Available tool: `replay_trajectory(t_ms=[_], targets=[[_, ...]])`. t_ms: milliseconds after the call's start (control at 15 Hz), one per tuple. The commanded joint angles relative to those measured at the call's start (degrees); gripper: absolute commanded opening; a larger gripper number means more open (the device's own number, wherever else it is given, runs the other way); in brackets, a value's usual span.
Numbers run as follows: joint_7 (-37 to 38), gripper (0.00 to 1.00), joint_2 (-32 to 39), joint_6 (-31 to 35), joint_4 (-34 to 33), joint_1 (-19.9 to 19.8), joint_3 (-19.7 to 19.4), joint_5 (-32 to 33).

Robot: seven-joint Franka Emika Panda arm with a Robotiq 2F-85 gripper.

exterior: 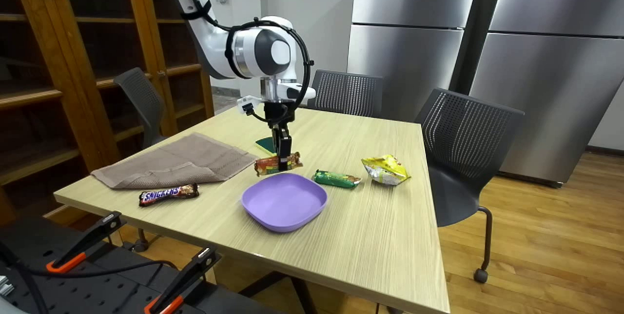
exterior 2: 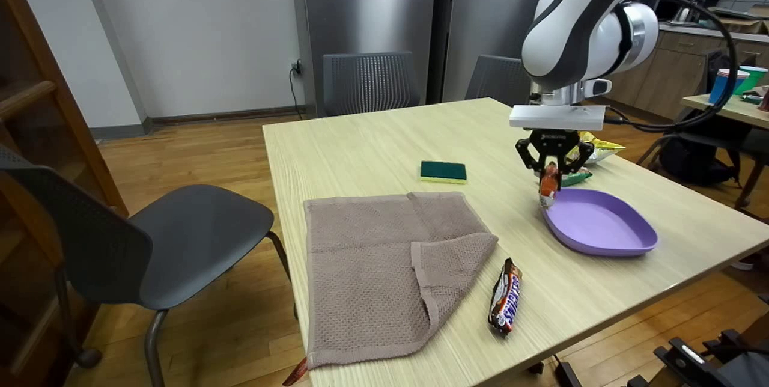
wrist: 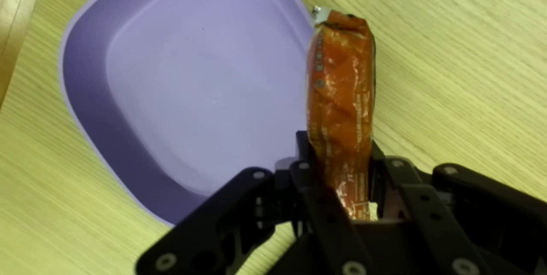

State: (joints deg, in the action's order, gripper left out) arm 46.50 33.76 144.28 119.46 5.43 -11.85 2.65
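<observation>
The gripper [exterior 2: 549,179] has an orange-wrapped snack bar [wrist: 342,91] pinched right by a purple plate [wrist: 192,74]

It's got the bar squeezed pretty snugly, with wrapper sticking out on both sides of the grip. In the wrist view, the bar covers part of the plate's rim along one side. Can't really tell whether it's touching the plate.

Working outward: there's a green-wrapped snack [exterior: 336,179] near the plate, and a shiny yellow snack bag [exterior: 386,170] just beside that. A sponge [exterior 2: 443,170] lies flat, green scrubby side up, near one edge of a brownish towel [exterior 2: 366,285]. The towel's spread out with one corner flopped over on itself, and a Snickers bar [exterior: 168,194] sits just beside it.

All that loose stuff is on a pale wood-grain tabletop [exterior: 380,245]. Around it, in an exterior view, you've got dark gray chairs [exterior: 463,153], stainless fridges [exterior: 404,55] behind, and a wooden cabinet [exterior: 63,41] with glass doors. Down at the bottom of that view there are black-and-orange clamps [exterior: 183,280].
</observation>
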Motion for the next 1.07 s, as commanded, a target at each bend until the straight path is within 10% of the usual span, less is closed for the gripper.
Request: replay_trajectory(t_ms=[0, 1000], targets=[[-2.06, 0.07, -4.20, 3.12, 5.77, 1.32, -1.82, 4.05], [-8.20, 0.07, -0.43, 3.43, 5.34, 3.28, -2.45, 8.28]])
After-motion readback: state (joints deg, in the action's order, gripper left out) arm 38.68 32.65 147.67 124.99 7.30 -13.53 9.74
